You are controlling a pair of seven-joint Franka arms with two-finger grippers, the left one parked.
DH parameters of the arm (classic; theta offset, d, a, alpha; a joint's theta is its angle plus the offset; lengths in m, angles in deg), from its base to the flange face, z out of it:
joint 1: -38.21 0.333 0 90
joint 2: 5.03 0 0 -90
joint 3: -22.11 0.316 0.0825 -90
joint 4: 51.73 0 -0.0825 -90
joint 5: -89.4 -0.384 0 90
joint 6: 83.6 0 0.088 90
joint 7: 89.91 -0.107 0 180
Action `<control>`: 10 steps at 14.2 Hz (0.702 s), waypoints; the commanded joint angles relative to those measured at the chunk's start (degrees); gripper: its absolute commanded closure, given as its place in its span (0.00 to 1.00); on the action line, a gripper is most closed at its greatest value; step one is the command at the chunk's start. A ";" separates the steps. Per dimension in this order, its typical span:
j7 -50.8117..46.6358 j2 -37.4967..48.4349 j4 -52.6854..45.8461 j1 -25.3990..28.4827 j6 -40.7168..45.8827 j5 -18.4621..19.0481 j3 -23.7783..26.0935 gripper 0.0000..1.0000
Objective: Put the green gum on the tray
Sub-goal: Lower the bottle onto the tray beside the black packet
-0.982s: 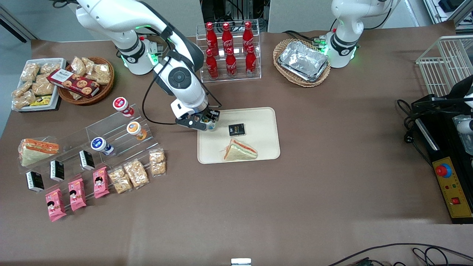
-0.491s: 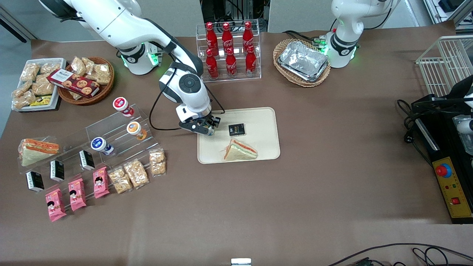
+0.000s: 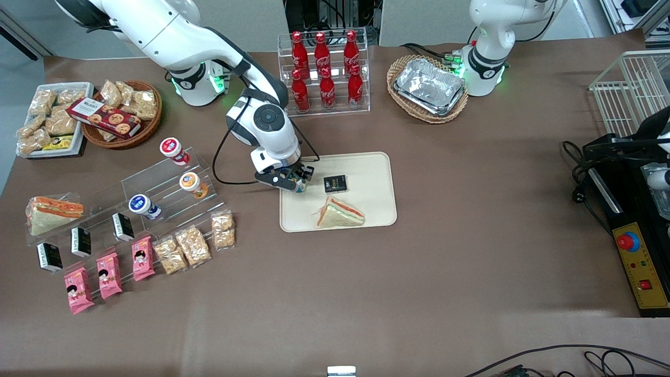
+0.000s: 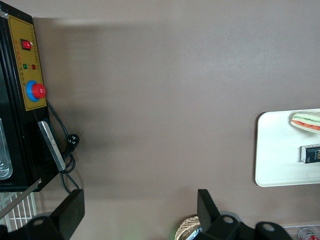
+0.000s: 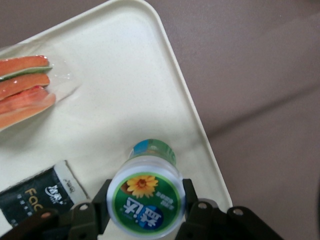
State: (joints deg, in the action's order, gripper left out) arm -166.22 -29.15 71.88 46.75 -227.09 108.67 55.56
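The green gum (image 5: 145,197) is a small white bottle with a green lid bearing a yellow flower. It stands between the fingers (image 5: 102,202) of my right gripper (image 5: 145,202), which is shut on it. In the front view the gripper (image 3: 297,183) holds the bottle (image 3: 300,186) low over the cream tray (image 3: 366,173), at the tray's edge toward the working arm's end. Whether the bottle's base touches the tray cannot be told.
On the tray lie a black packet (image 3: 335,183) and a wrapped sandwich (image 3: 340,213). A clear stand with orange-lidded (image 3: 189,182), blue-lidded (image 3: 139,204) and red-lidded (image 3: 170,148) bottles lies toward the working arm's end. Cola bottles (image 3: 323,73) and a foil-tray basket (image 3: 428,88) stand farther back.
My gripper with the green gum has moved a little over the tray and lower during the last second; the last half second shows only a slight shift.
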 commanded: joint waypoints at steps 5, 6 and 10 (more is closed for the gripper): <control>-2.27 -0.75 0.31 -0.18 -1.53 1.73 0.29 0.00; -2.27 -0.75 0.31 -0.18 -1.62 1.73 0.29 0.00; -2.27 -0.67 0.31 -0.18 -1.62 1.73 0.29 0.00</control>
State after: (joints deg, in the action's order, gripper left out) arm -166.89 -29.21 72.25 46.75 -227.49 108.68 55.57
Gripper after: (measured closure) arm 0.000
